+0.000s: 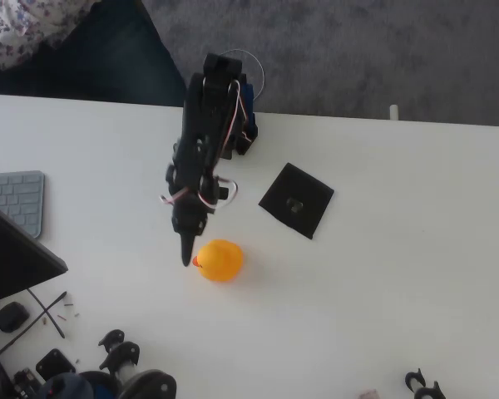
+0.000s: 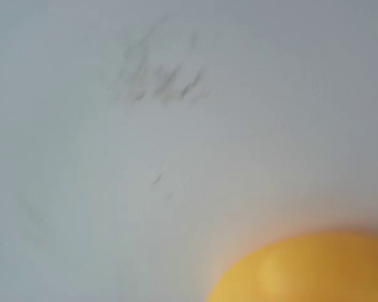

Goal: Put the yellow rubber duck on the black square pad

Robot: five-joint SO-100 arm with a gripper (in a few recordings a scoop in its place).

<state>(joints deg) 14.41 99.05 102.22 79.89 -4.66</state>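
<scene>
Right, the black arm (image 1: 206, 137) is stretched out over the white bench (image 1: 399, 274) from the far side, and its gripper (image 1: 185, 252) is pointing down just left of the yellow rubber duck (image 1: 219, 260) in the overhead view. The dark tip sits right against the duck's red-orange beak side, touching or as near as makes no difference. Whether the fingers are apart or together, I cannot tell; from above they merge into one thin dark point.

The duck sits on bare bench, a little left of centre, nearer to us than the arm's base. The black square pad (image 1: 296, 200) lies turned like a diamond, up and to the right of the duck, near it but clearly apart, with its small raised mark in the middle. Nothing is on it.

The wrist view is soft and blurred: pale bench with a few grey scuffs, and the duck's rounded yellow top (image 2: 302, 270) pushing in at the lower right corner. So the duck is off to one side of the camera, not centred.

By my reckoning this is the approach, the reach for the duck, with no grip made. The next move calls for shifting right so the fingers straddle the body, then closing on that round, slippery shape before carrying it to the pad. Off to the left, a keyboard (image 1: 15, 199) and a dark slanted slab (image 1: 12, 258) stay well out of the way.
</scene>
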